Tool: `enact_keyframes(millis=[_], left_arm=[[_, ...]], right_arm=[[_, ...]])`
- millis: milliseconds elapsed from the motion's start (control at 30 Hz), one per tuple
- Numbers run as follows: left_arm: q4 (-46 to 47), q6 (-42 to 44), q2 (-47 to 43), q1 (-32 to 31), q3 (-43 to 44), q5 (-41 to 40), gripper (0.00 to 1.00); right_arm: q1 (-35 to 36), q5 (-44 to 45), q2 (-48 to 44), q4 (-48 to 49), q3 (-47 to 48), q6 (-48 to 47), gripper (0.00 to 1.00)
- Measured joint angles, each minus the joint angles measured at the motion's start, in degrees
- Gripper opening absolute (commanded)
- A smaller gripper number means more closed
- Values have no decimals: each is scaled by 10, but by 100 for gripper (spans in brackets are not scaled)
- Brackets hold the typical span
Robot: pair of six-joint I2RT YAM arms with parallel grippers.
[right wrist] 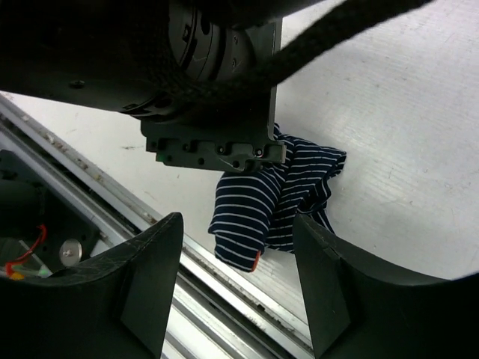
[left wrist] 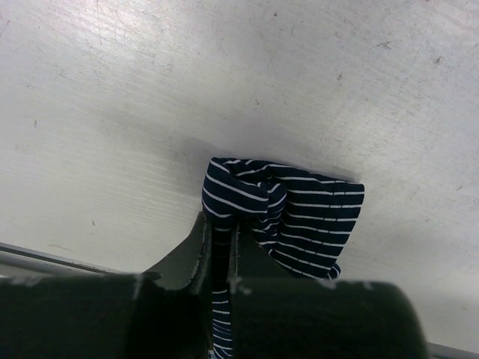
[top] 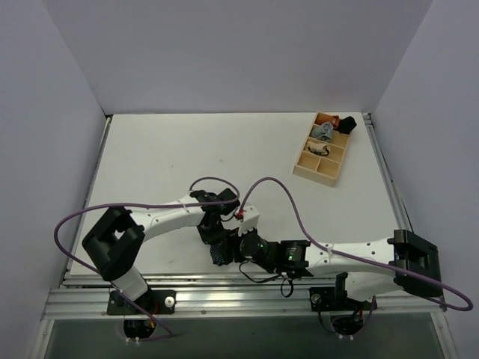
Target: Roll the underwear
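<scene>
The left gripper (left wrist: 217, 235) is pinching the underwear (left wrist: 299, 217) tight between its two fingers. The stripy cloth is sitting bunched up on the white table (top: 187, 149), down at 6 o'clock by the near edge. The right gripper (right wrist: 238, 224) is pointing at it with fingers spread wide, holding nothing.

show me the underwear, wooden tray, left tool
underwear (left wrist: 299, 213), left wrist view, striped middle
wooden tray (top: 317, 169), top external view, bare near compartment
left tool (left wrist: 218, 238), left wrist view, between its fingertips
</scene>
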Motion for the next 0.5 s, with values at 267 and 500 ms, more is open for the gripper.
enact_keyframes(millis=[267, 500], left_arm=[[-3, -8, 2, -1, 1, 0, 2], [-5, -16, 2, 0, 1, 3, 2]], right_arm=[[18, 41, 105, -10, 37, -11, 54], [25, 52, 155, 4, 47, -17, 50]])
